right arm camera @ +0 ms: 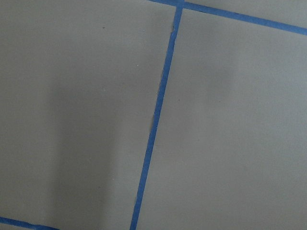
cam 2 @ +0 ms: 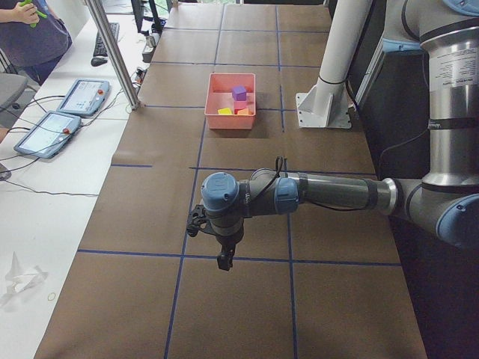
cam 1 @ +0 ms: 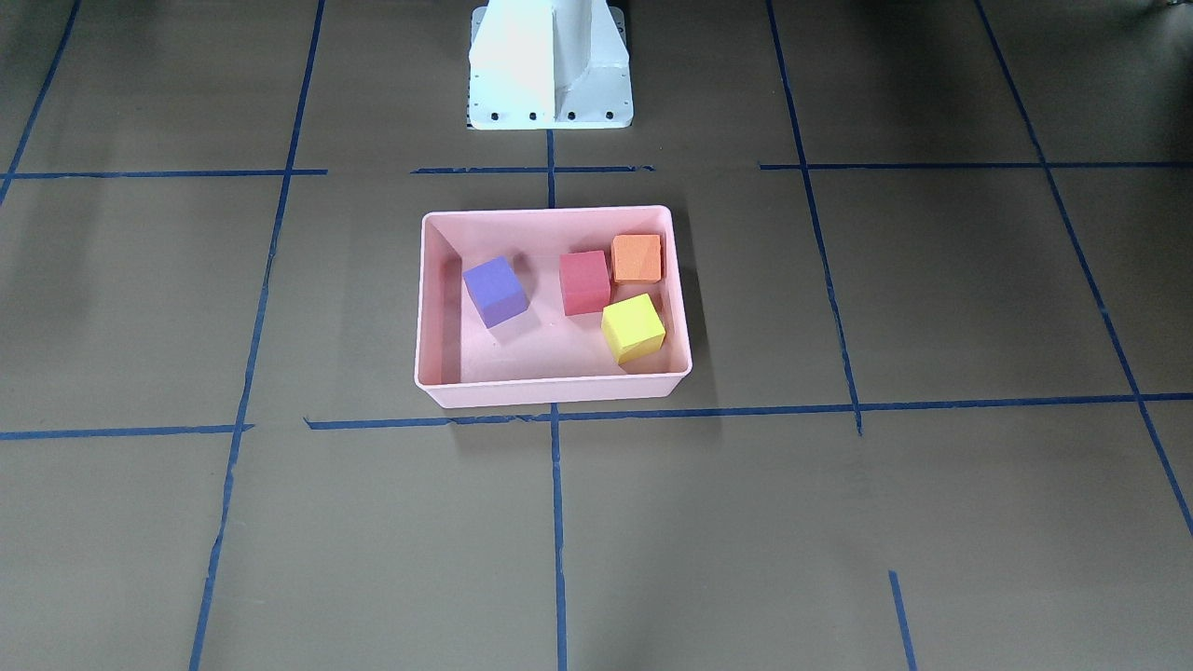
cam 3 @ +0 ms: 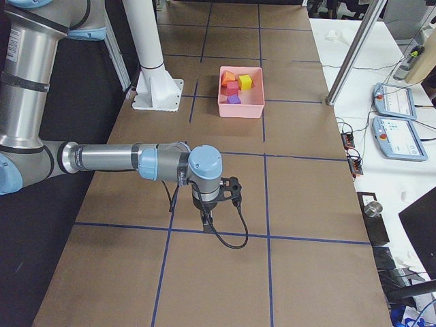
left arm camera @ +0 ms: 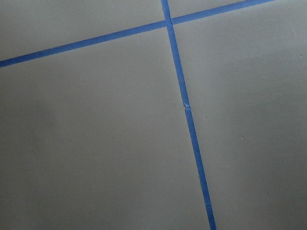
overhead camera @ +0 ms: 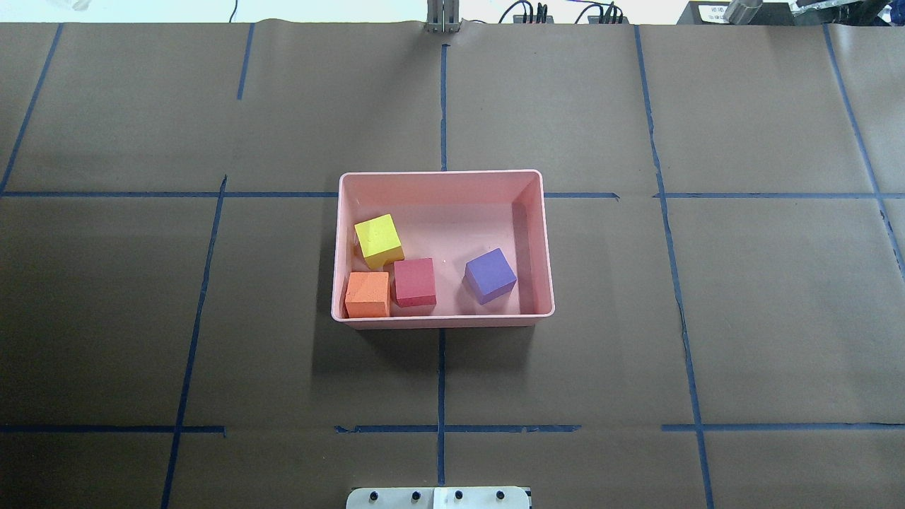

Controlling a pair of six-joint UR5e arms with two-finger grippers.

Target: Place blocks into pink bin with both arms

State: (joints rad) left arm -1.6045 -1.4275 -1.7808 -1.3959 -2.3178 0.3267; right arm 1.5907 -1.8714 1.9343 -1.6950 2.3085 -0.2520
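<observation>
The pink bin (overhead camera: 549, 240) stands at the table's middle and also shows in the front view (cam 1: 432, 308). All four blocks lie inside it: the yellow-green block (overhead camera: 379, 240), the orange block (overhead camera: 368, 295), the red block (overhead camera: 414, 281) and the purple block (overhead camera: 490, 275). My left gripper (cam 2: 223, 262) shows only in the exterior left view, raised well over the table and far from the bin. My right gripper (cam 3: 206, 221) shows only in the exterior right view, also far from the bin. I cannot tell whether either is open or shut. The wrist views show only paper and tape.
The white base pedestal (cam 1: 550, 65) stands behind the bin. Blue tape lines (overhead camera: 442, 382) grid the brown paper. A metal pole (cam 2: 112, 52), teach pendants (cam 2: 78, 96) and a person (cam 2: 30, 30) are on the operators' side.
</observation>
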